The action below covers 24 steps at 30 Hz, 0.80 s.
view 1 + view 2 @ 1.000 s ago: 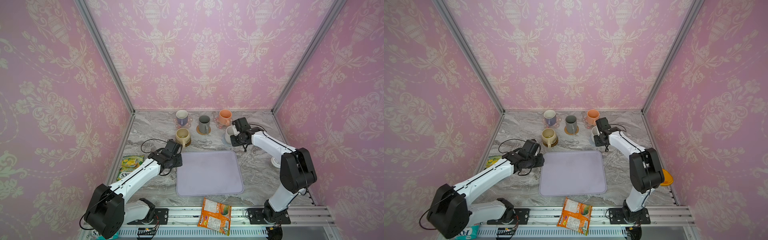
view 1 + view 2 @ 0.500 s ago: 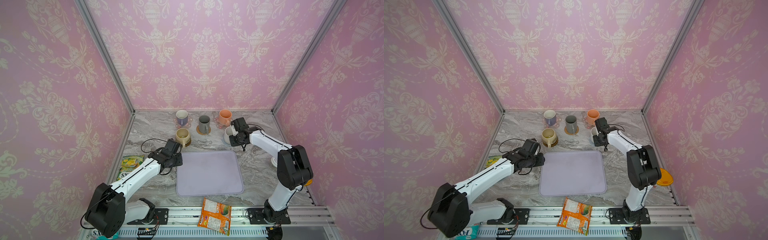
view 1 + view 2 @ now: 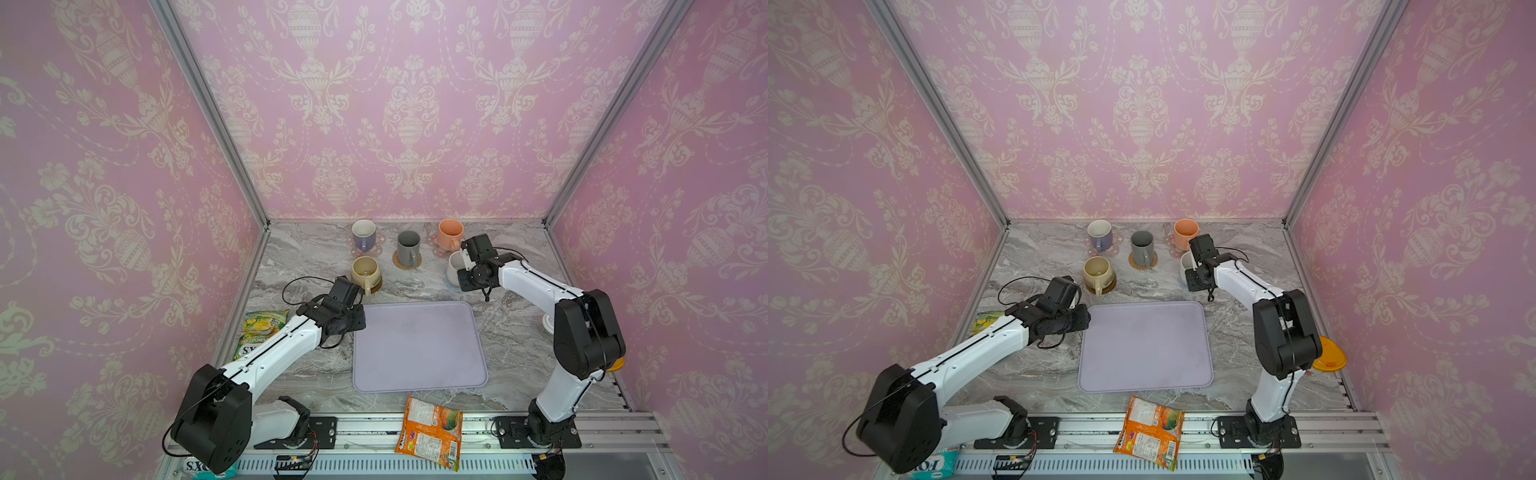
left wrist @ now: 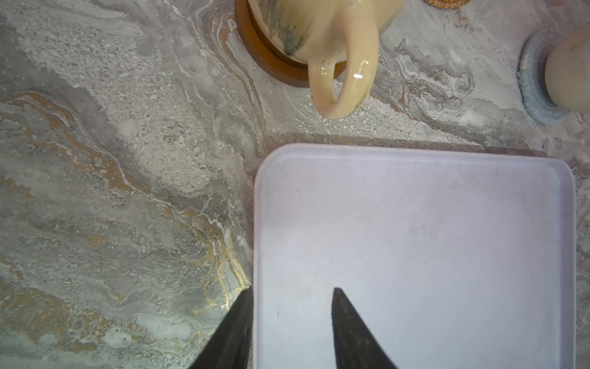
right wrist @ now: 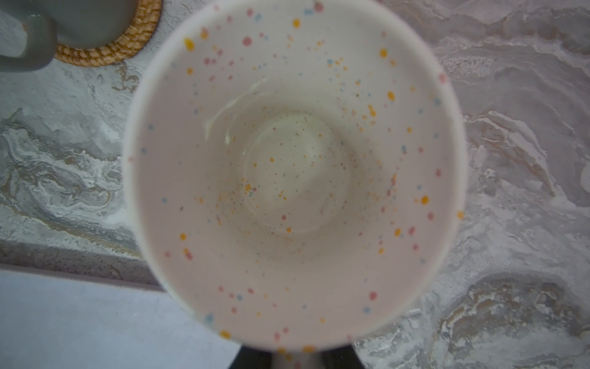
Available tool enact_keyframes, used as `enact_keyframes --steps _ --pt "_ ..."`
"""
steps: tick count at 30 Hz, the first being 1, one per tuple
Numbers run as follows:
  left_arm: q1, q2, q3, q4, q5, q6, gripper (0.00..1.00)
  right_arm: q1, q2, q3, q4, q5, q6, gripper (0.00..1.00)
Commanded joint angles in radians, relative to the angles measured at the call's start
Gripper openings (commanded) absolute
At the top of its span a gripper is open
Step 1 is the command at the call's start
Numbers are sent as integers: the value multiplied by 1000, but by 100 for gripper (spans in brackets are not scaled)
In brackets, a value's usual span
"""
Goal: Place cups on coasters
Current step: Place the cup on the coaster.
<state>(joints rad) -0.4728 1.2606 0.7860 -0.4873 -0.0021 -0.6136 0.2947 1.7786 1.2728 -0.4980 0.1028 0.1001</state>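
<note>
Both top views show five mugs at the back of the marble surface (image 3: 316, 257), each over a coaster. The lavender mug (image 3: 364, 235) stands on a pink flower coaster (image 3: 377, 249) at the far left. The dark grey mug (image 3: 408, 248) stands on the woven rattan coaster (image 3: 415, 262) in the middle. The peach-orange mug (image 3: 450, 234) stands on the second pink flower coaster (image 3: 435, 250). Nearer the arms, the beige mug (image 3: 365, 270) sits on the dark brown wooden disc (image 3: 377, 286), its handle pointing toward the lavender tray (image 3: 419, 374).

The right tool (image 3: 460, 270) is clamped narrowly on the handle of the speckled white mug (image 3: 455, 264). In the right wrist view that mug (image 5: 293, 166) fills the frame, upright and empty, with the tool (image 5: 297, 359) pinching its handle. The left wrist view shows the mug over the grey-blue disc (image 4: 533, 92), which pokes out on one side. Whether the mug rests on the disc or hangs just above it, I cannot tell.

The left tool (image 3: 358, 322) holds nothing. Its fingers (image 4: 348, 319) stand partly apart, straddling the tray's edge near the corner closest to the beige mug.

An orange snack packet (image 3: 430, 434) lies at the front rail, and a yellow-green packet (image 3: 259, 332) lies beside the left arm.
</note>
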Motion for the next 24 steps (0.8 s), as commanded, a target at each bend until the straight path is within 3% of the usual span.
enact_keyframes --steps 1,13,18,24 --pt "10 6 -16 -1 22 10 43 -8 10 52 54 24 -15 0" --pt "11 16 -7 3 31 6 43 -8 18 38 38 24 1 1" --pt "12 15 -6 4 31 4 43 -8 5 36 18 17 14 15" --pt "11 8 -7 4 33 3 43 -8 -27 10 13 2 33 23"
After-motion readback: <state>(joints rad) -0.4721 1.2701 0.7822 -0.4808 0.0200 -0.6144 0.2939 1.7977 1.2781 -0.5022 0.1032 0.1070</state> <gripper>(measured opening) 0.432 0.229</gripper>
